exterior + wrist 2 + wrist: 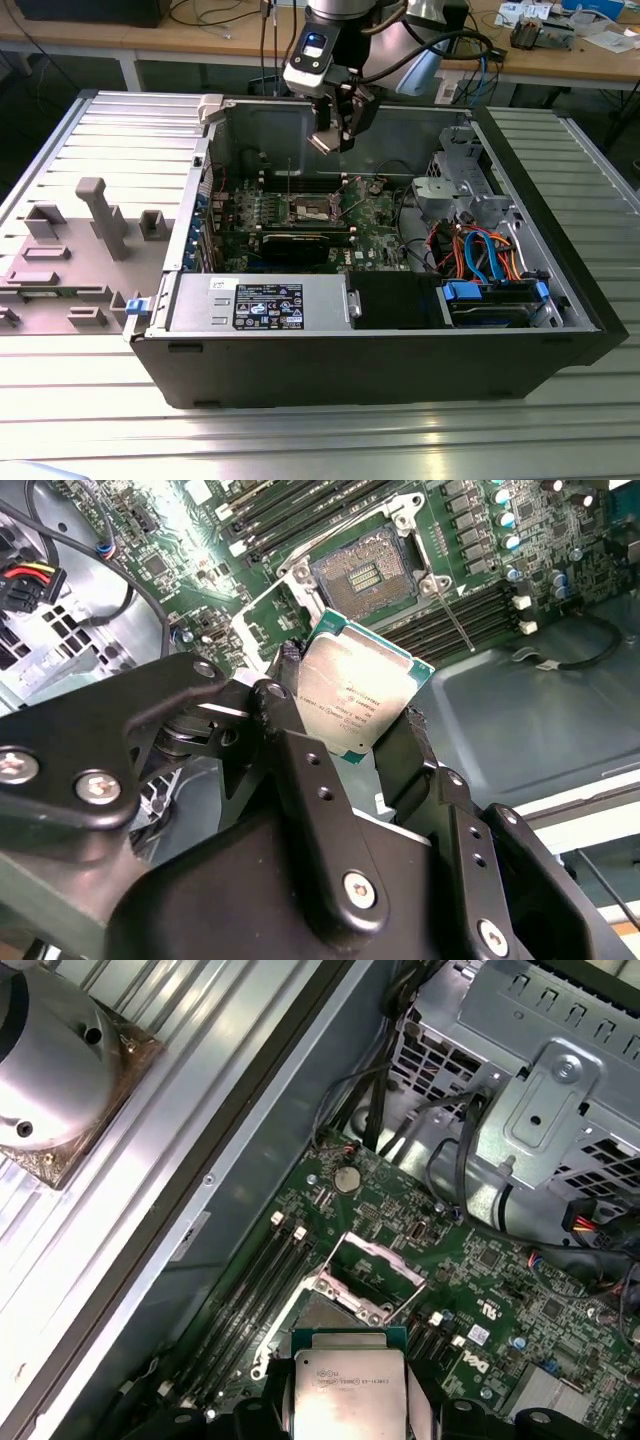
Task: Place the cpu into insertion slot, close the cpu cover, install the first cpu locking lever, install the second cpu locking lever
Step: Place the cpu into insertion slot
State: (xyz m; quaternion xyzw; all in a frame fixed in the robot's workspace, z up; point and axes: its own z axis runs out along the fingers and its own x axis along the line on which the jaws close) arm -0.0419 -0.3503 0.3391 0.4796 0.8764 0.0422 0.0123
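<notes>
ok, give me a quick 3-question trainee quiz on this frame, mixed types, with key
1. True or false: the cpu already sits in the slot.
2. Pick one: the gripper is A) open, B) shut on the cpu, C) shut on a lever.
3. Short answer: in the exterior view, on which side of the board do the orange and blue cables lie?

Key
1. False: it is held above the board, slot still bare.
2. B
3. The exterior view's right.
</notes>
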